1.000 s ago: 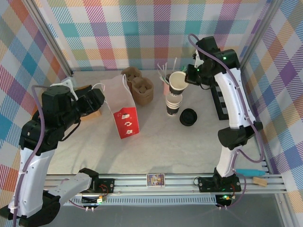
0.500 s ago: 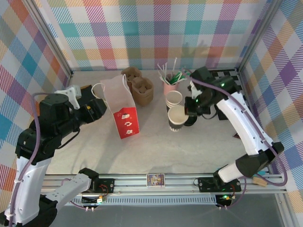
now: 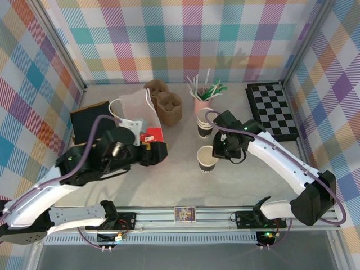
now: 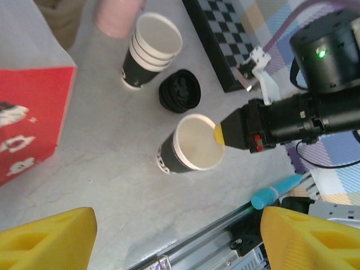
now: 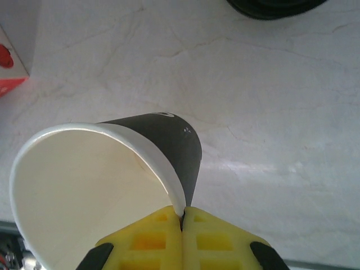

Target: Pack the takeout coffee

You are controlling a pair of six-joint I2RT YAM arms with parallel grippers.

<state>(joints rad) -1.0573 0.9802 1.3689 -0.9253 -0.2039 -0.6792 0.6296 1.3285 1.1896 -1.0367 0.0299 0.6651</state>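
A single takeout coffee cup [image 3: 207, 158], white inside with a dark band and no lid on it, stands with its base at the tabletop in front of the cup stack. My right gripper [image 3: 218, 149] is shut on its rim, the yellow fingertips [image 5: 216, 236] pinching the wall of the cup [image 5: 177, 149]. The loose black lid [image 4: 179, 90] lies just behind the cup [image 4: 191, 145]. My left gripper [image 4: 177, 214] hovers open over the table near the cup, holding nothing, and sits beside the bag in the top view [image 3: 154, 153].
A red and white paper bag [image 3: 135, 107] stands at centre left, its red side [image 4: 28, 118] close to my left gripper. Behind are a brown cup carrier [image 3: 166, 104], a stack of lidless cups [image 3: 205, 121], a pink straw holder [image 3: 201, 102] and a chessboard [image 3: 273, 109].
The right arm brought the cup down from above the stack to the table in front of it. The left arm swung right, past the bag toward the centre, its jaws narrowing slightly.
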